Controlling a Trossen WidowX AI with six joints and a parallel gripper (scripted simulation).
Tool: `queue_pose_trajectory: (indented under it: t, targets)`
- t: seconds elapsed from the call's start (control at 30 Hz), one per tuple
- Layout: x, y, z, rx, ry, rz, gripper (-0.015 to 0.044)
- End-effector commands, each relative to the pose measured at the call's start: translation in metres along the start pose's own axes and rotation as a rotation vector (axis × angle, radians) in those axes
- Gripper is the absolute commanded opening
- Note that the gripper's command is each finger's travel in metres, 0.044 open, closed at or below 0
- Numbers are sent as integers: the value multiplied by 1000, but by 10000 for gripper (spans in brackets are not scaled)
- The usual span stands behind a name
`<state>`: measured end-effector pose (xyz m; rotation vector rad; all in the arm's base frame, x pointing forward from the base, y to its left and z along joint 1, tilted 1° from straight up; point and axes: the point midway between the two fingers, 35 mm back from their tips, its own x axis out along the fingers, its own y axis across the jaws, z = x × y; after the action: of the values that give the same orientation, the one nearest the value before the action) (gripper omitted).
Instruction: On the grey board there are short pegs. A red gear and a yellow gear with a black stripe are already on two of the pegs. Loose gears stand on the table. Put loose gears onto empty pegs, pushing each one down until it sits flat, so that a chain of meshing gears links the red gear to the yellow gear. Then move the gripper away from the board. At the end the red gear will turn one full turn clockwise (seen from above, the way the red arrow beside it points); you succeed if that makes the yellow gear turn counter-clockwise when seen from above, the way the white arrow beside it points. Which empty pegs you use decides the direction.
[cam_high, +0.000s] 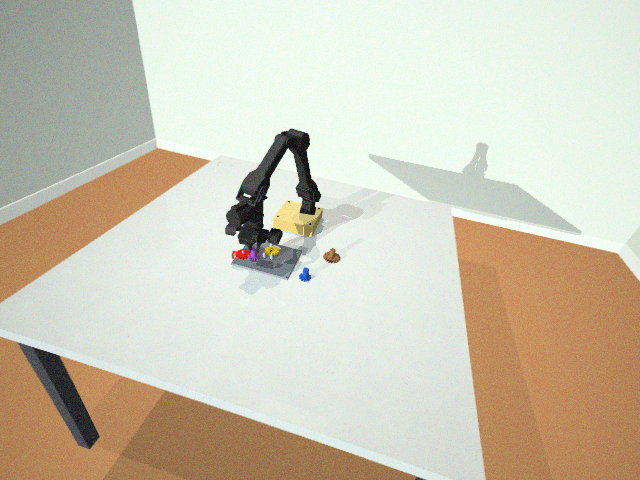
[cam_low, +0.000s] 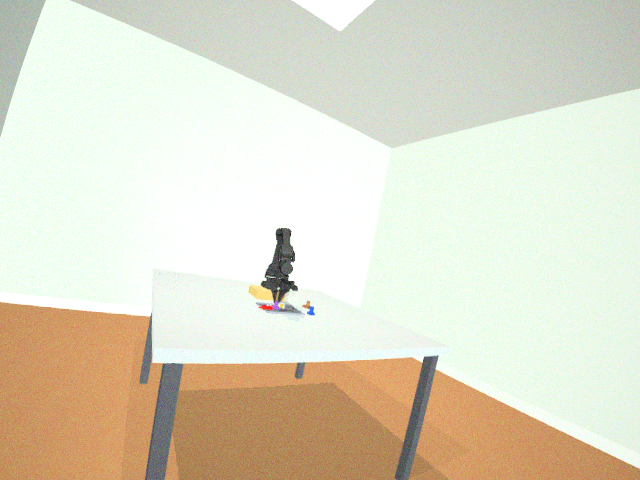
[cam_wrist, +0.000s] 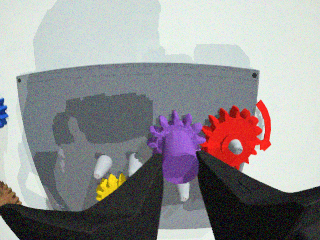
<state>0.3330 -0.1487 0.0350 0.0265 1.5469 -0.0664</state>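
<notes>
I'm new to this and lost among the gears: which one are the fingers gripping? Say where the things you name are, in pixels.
The purple gear (cam_high: 253, 255) (cam_low: 276, 305) (cam_wrist: 177, 142), alone between the fingers, beside the red gear (cam_high: 241, 254) (cam_low: 265, 307) (cam_wrist: 227, 132).

A black robot arm (cam_high: 272, 161) (cam_low: 283, 243) is joined to a yellow block (cam_high: 284, 222) (cam_low: 258, 292).

The arm is made of long, chunky bars, and fat, round lumps are seen at the bends. Nearly all of it is coloured black, with a bit of dark grey shine where it is lit. The block is shaped like a flat box with straight sides, and its top is marked with little dark dots near the corners. The pincer (cam_high: 252, 246) (cam_low: 276, 301) (cam_wrist: 179, 159) is coloured black too. Its two fingers are made wide at the back and thin at the tips, with flat sides and sharp edges. Small marks on the arm cannot be made out.
</notes>
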Motion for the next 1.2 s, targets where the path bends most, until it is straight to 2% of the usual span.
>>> queue_pose_trajectory:
  t: [0.0,0.23,0.4,0.43,0.6,0.8,0.93,1.03,1.17]
  targets:
    - [2,0,-1,101,2,0,0]
    - [2,0,0,74,2,0,0]
    - [1,0,0,20,2,0,131]
    - [0,0,0,1,2,0,140]
    - [-9,0,0,-59,2,0,140]
    - [-46,0,0,-137,2,0,140]
    - [-47,0,0,-140,2,0,140]
    - [-41,24,10,-116,6,6,219]
    - [-40,93,31,-87,1,11,324]
